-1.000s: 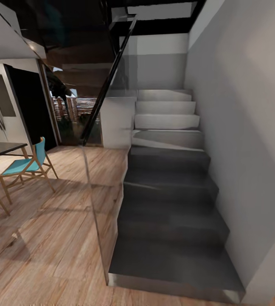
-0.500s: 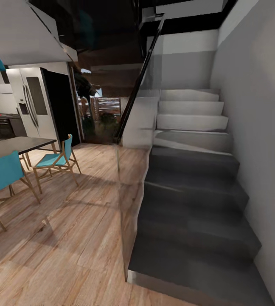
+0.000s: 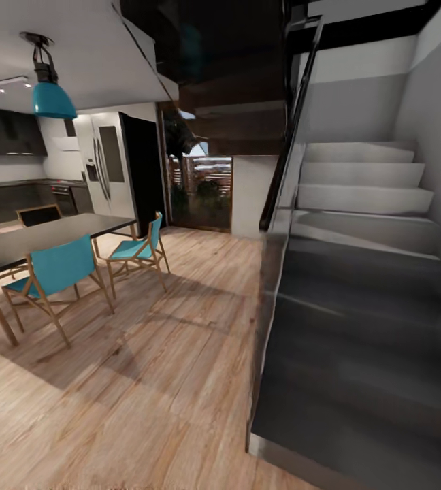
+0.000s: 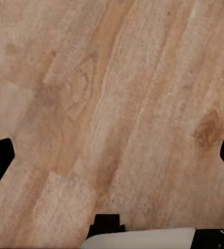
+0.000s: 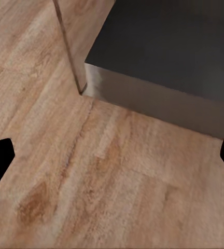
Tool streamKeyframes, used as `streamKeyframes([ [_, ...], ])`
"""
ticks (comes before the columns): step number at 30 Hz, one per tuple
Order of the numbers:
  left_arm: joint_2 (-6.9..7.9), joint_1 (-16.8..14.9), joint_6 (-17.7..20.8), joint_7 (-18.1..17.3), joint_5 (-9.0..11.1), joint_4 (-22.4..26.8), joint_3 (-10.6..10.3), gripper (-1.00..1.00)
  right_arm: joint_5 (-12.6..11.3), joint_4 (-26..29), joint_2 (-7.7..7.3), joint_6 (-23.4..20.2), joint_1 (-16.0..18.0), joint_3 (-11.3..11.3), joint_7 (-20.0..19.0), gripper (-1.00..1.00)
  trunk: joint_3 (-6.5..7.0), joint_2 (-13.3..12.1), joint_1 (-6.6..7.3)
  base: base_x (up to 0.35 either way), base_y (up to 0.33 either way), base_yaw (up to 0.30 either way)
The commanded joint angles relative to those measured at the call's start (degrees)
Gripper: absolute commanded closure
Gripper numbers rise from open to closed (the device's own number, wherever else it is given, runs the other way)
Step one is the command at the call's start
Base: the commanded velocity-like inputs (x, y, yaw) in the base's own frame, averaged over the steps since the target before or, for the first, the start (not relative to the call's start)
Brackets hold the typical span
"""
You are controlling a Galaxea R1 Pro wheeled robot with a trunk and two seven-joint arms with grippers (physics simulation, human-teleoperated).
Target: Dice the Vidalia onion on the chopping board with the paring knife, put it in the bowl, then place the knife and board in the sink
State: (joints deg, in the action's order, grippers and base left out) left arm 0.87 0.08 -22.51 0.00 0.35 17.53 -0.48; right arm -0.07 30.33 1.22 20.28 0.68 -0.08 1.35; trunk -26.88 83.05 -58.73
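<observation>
1. since a second ago the whole head view has swung leftward: the staircase (image 3: 363, 286) now sits at the right, and the dining table (image 3: 37, 238), teal chairs (image 3: 60, 272) and teal hanging lamp (image 3: 52, 99) have come into sight. that is the camera turning, not the furniture moving.
2. far left in the head view, behind the table, a strip of the kitchen (image 3: 9, 163) shows: dark upper cabinets, a counter below them and what looks like an oven. just to its right stands a pale fridge (image 3: 108, 170). it is too far and too blurred to make out the sink, onion, board, knife or bowl.
3. the step in hand looks like the drive to the kitchen; nothing of the onion work has begun.
4. the next move calls for more turning to the left, then rolling over the wood floor (image 3: 145, 381) past the table and chairs without clipping them.
5. the left wrist view looks down on bare floor planks, with dark finger edges at both sides, widely parted, so that gripper looks spread and empty.
6. the right wrist view shows floor and the bottom stair's corner (image 5: 91, 78), with the same dark edges far apart: spread and empty too.
</observation>
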Motion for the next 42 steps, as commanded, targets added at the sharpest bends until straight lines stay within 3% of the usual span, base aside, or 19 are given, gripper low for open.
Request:
streamKeyframes([
  [1, 0.01, 0.0, -0.1, 0.0, 0.0, 0.1, -0.1, -1.0, 0.0, 0.0, 0.01, 0.2, 0.0, 0.0, 0.1, -1.0, -0.05, 0.0, 0.0, 0.0, 0.31, 0.285],
  [8, 0.01, 0.0, -0.1, 0.0, 0.0, 0.1, -0.1, -1.0, 0.1, 0.0, 0.01, 0.2, 0.0, 0.0, 0.1, -1.0, -0.05, 0.0, 0.0, 0.0, 0.175, 0.285],
  [42, 0.0, 0.0, -0.1, 0.0, 0.0, 0.0, -0.1, -1.0, 0.2, -1.9, 0.03, 0.3, 0.0, 0.0, 0.1, -1.0, -0.05, 0.0, 0.0, 0.0, 0.002, 0.285],
])
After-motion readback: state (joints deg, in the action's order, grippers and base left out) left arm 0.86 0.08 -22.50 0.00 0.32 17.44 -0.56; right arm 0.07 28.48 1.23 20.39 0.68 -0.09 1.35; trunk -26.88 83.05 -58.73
